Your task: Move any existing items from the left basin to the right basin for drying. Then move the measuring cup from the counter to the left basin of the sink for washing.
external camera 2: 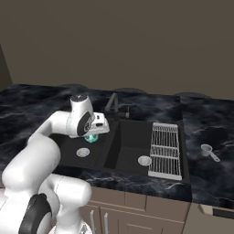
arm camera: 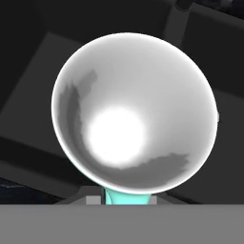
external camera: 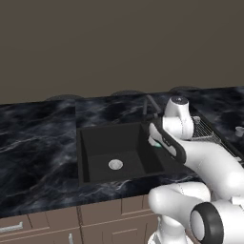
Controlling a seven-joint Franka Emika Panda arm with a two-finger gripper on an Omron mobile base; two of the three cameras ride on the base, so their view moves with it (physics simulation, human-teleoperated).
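One teal mug [arm camera: 128, 114] held by the claw [external camera 2: 93, 135], jaws narrowed on the teal handle at the mug's lower edge in the hand view, white inside facing the camera. Mug lifted above the left basin [external camera 2: 73, 146] of the sink [external camera 2: 119, 170], just left of the centre divider. Two basins, each with one round silver drain: left basin drain [external camera: 115, 165], right basin [external camera 2: 130, 151] drain [external camera 2: 145, 160]. One wire rack [external camera 2: 165, 150] along the sink's right side. One measuring cup [external camera 2: 207, 150] on the counter [external camera 2: 212, 178], right of the sink. One dark faucet [external camera 2: 112, 104] behind the sink.
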